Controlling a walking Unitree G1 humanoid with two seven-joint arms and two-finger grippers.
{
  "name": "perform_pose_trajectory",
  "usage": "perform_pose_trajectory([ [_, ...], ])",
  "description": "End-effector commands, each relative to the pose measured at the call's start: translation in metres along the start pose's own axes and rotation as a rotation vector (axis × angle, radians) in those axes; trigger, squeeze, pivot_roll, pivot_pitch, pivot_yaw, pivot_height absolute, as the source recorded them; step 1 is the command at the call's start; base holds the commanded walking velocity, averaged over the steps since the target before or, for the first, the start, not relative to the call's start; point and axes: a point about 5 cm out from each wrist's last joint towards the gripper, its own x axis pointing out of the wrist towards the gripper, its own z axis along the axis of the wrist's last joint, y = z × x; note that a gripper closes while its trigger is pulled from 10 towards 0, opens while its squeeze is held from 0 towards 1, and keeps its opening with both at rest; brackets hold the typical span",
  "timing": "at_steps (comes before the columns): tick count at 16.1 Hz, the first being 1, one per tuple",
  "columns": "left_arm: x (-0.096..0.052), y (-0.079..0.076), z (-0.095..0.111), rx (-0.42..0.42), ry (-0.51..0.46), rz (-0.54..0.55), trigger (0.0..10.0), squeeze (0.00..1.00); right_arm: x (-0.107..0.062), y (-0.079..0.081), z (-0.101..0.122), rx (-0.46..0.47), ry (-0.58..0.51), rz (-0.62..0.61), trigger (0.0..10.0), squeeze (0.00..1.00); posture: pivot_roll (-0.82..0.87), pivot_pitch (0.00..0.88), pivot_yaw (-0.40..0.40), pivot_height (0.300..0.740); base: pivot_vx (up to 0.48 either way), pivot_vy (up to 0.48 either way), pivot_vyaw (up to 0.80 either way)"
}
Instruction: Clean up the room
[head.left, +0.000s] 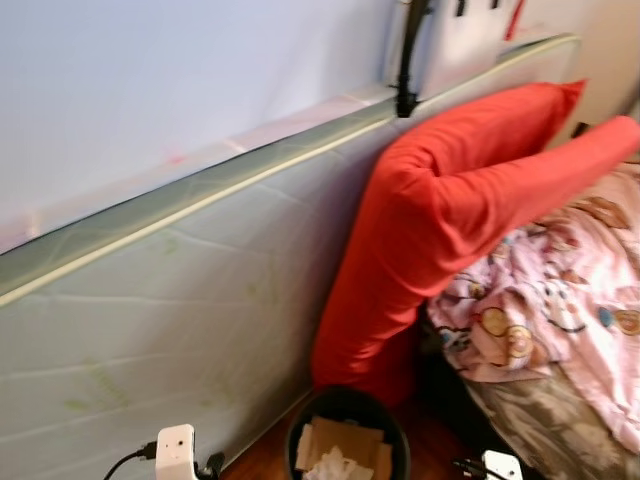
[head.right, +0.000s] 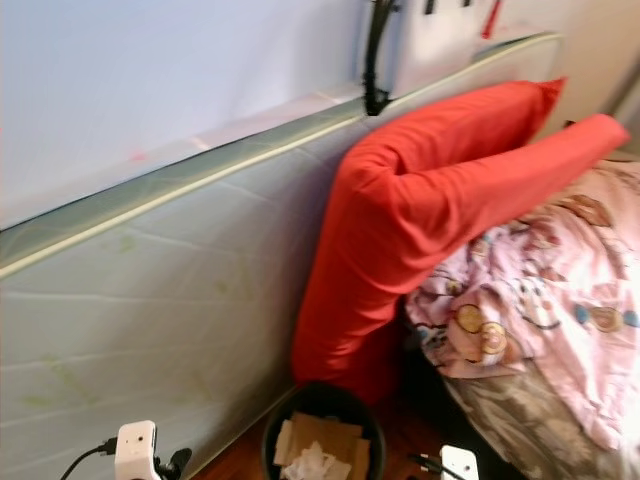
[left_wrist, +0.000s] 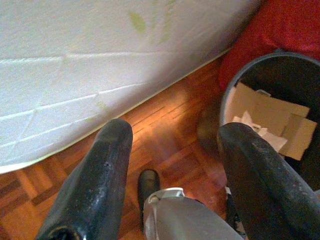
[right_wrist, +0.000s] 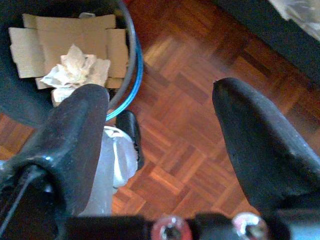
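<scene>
A black trash bin (head.left: 345, 394) stands on the wooden floor just in front of me, holding flattened cardboard (head.left: 347, 441) and crumpled white paper (right_wrist: 75, 67). Long red pillows (head.left: 440, 200) lean on an upright mattress (head.left: 170, 320) behind the bin. A rumpled pink printed blanket (head.left: 570, 290) lies on the bed at the right. My left gripper (left_wrist: 175, 135) hangs open above the floor, left of the bin, with nothing between its fingers. Right of the bin, my right gripper (right_wrist: 160, 92) is likewise open and holds nothing.
The pale mattress runs along the wall on my left, down to the parquet floor (left_wrist: 165, 125). A black strap (head.left: 408, 60) hangs from the wall above the pillows. The bed's dark edge (head.left: 540, 420) bounds the floor on the right.
</scene>
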Motion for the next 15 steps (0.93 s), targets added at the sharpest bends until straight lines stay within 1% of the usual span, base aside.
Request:
perform_pose_trajectory([
  [1,-0.0015,-0.0010,-0.0057,0.018,0.022,-0.006,10.0,0.00,-0.0004,-0.0023,-0.0011,-0.002,0.009,-0.010,10.0,0.00,0.09,0.000,-0.048,0.740,0.000,0.000,-0.63],
  [9,-0.0006,-0.0002,-0.0020,0.040,0.010,-0.016,10.0,0.00,0.0006,0.0011,0.0011,-0.006,0.006,0.002,10.0,0.00,0.10,0.000,-0.043,0.740,0.000,0.000,-0.63],
  [10,-0.0003,-0.0006,-0.0014,0.060,0.013,-0.020,10.0,0.00,0.0008,0.0014,0.0016,-0.005,0.005,0.002,10.0,0.00,0.10,0.000,-0.043,0.740,0.000,-0.405,-0.63],
  [11,-0.0001,-0.0007,-0.0011,0.059,0.013,-0.020,10.0,0.00,0.0009,0.0015,0.0019,-0.005,0.005,0.002,10.0,0.00,0.10,0.000,-0.043,0.740,0.000,-0.446,-0.63],
  [12,0.0000,-0.0008,-0.0016,0.043,0.017,-0.014,10.0,0.00,0.0010,0.0015,0.0026,-0.003,0.003,0.001,10.0,0.00,0.10,0.000,-0.045,0.740,0.000,0.000,-0.63],
  [15,0.0008,-0.0015,0.0008,0.046,0.010,-0.017,10.0,0.00,0.0013,0.0010,0.0042,0.002,-0.002,-0.003,10.0,0.00,0.10,0.000,-0.047,0.740,0.000,0.000,-0.63],
])
